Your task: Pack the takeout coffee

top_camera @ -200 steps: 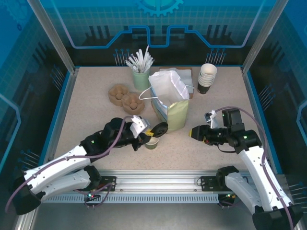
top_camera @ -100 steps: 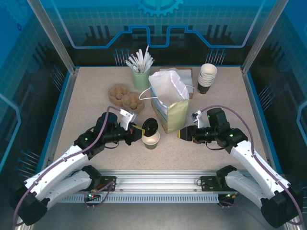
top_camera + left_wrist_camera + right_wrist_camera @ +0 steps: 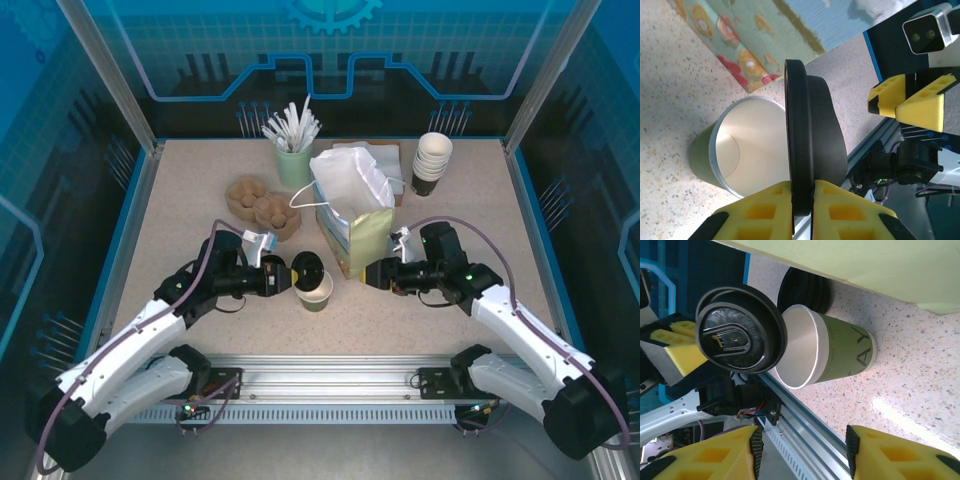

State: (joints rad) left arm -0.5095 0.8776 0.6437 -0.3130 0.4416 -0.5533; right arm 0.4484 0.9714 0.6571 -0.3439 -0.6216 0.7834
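Takeout coffee (image 3: 318,291) beside left hand (image 3: 292,273) holding lid (image 3: 306,266).

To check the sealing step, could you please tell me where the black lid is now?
The lid is left of centre in the top view, pinched on edge in the left gripper, beside the open cup near the bag.

L claw (image 3: 287,276) w/ black lid (image 3: 307,267) by open cup (image 3: 317,293); R claw (image 3: 372,273) beside bag (image 3: 352,205)
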